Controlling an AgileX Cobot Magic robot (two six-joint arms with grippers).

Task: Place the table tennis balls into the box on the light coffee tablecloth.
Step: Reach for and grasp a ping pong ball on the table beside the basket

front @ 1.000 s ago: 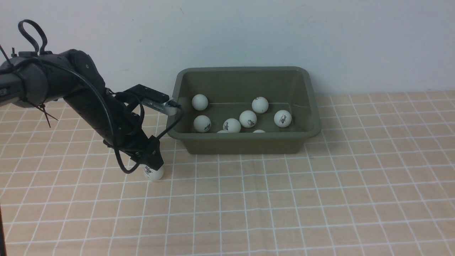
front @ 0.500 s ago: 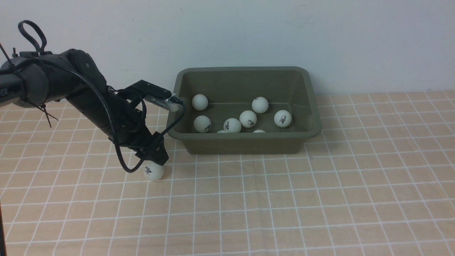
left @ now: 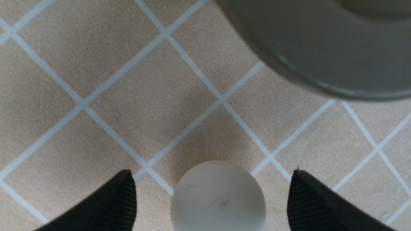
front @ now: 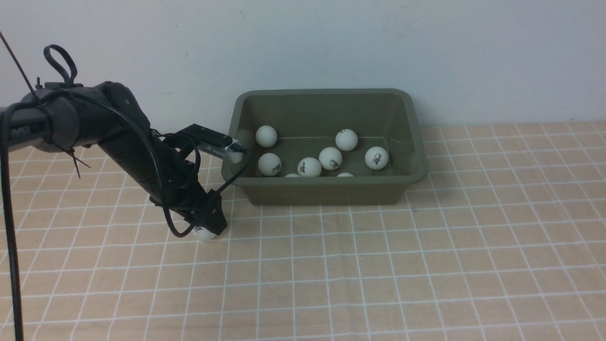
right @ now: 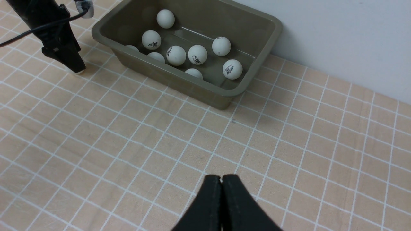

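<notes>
Front view is showing the left arm's fingers [front: 208, 227] coming lower than half a second ago, now hiding most of the last loose ball [front: 204, 234] on the tablecloth [front: 426, 265], just beside the box's [front: 326, 189] near left corner. Left wrist view is showing those fingers [left: 112, 205] standing wide apart on either side of the ball [left: 219, 196], not touching it yet. That is suggesting the reach is nearly finished and closing on the ball is the step in hand. Eight or nine balls [front: 330, 158] are lying in the box already. Right arm's fingers [right: 221, 199] are pressed together, empty, hanging well apart from the box [right: 205, 89].
</notes>
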